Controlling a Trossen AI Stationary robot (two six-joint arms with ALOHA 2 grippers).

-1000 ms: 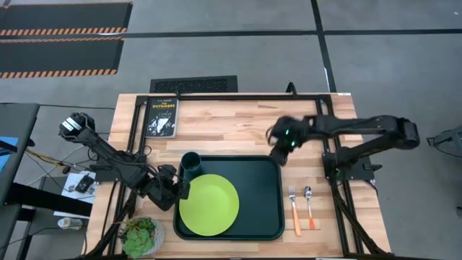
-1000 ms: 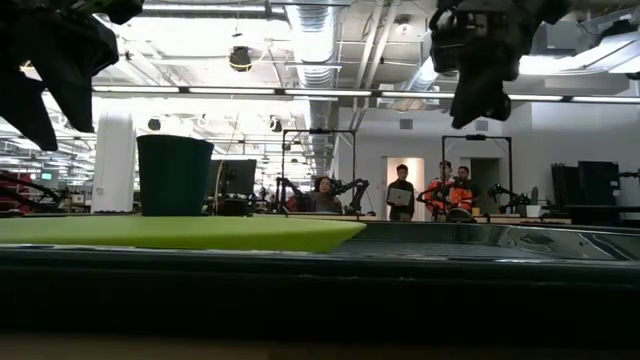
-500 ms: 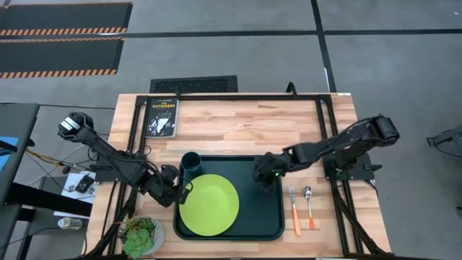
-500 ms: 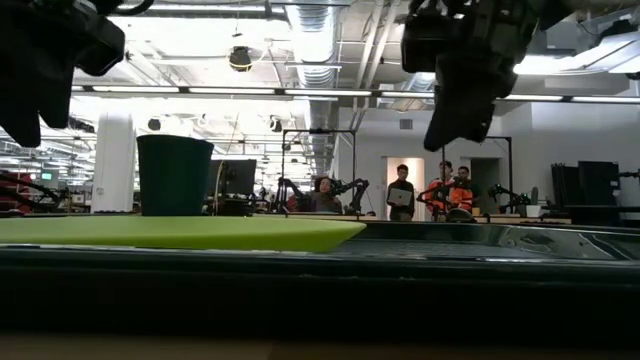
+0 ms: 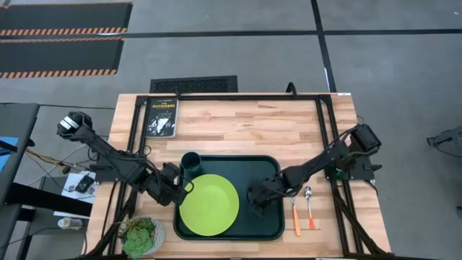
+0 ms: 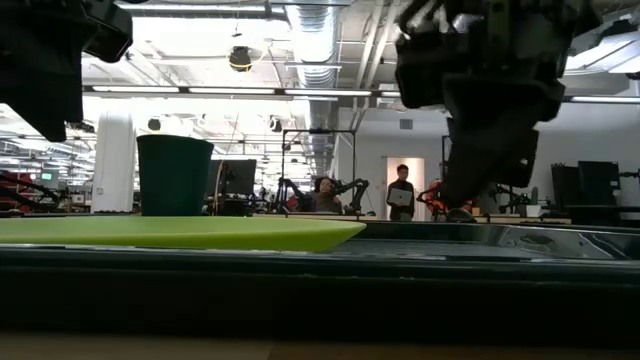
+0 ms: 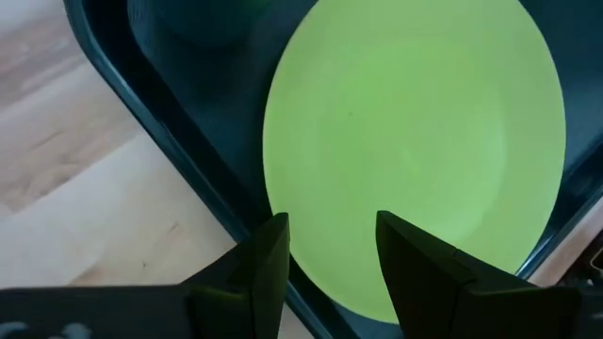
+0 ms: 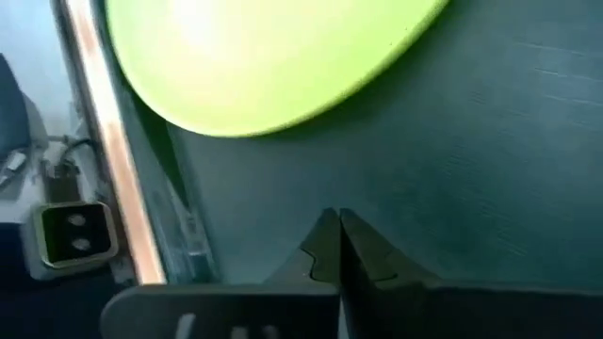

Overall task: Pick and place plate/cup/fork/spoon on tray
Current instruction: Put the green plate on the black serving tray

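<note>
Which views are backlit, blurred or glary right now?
Low view: ceiling lights behind turn both arms into silhouettes, and the right gripper is a soft dark mass. Right wrist view: the plate is blurred, with a pale glare patch. Left wrist view: the plate is evenly lit but soft-edged. High view: flat, even light, faint shadows on the tray.

The table (image 5: 238, 130) is pale planked wood with visible grain. The tray (image 5: 271, 220) looks like dark matt plastic, faintly textured. The plate (image 5: 209, 206) is smooth, softly sheened plastic. Fork (image 5: 295, 214) and spoon (image 5: 309, 207) have shiny metal heads and plastic-looking handles.
</note>
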